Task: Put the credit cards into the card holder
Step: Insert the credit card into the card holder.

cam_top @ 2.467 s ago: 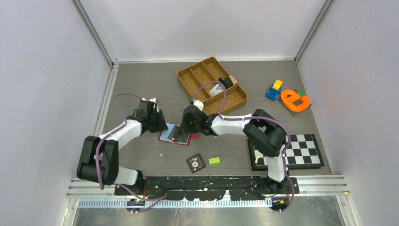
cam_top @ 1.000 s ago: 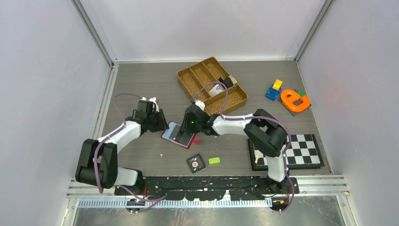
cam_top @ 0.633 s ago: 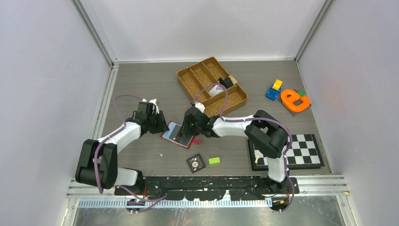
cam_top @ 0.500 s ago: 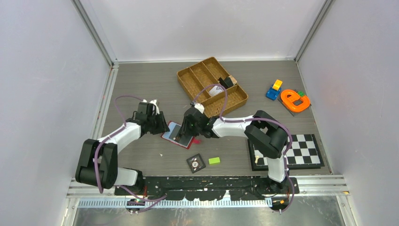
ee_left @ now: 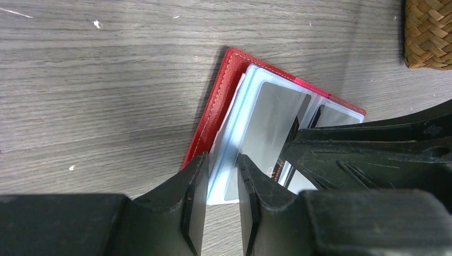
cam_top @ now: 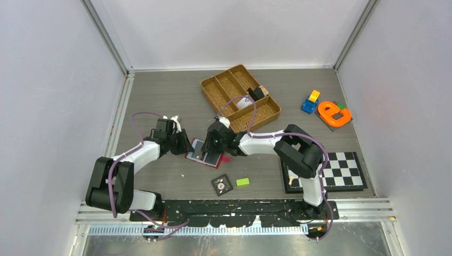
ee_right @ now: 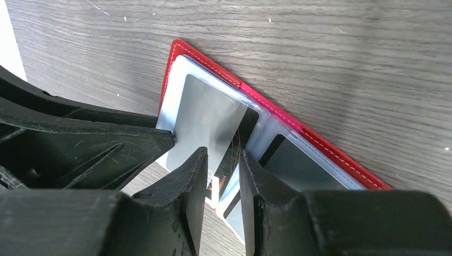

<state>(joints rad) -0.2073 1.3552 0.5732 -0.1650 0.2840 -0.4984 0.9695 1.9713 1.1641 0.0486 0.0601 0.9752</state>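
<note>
Card holder (ee_left: 213,106) under left end effector (ee_left: 221,162)

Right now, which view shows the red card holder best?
Right wrist: the card holder lies open, with its long red border and grey-blue pockets close up. Left wrist shows one red corner and less of the pockets. Top external shows it tiny and largely covered.

Place was a robotics lab cell | evidence: white panel walls (cam_top: 234,32), aluminium rail (cam_top: 368,209), left arm (cam_top: 141,152) and right arm (cam_top: 261,143) bolted at table (cam_top: 160,96) edge.
</note>
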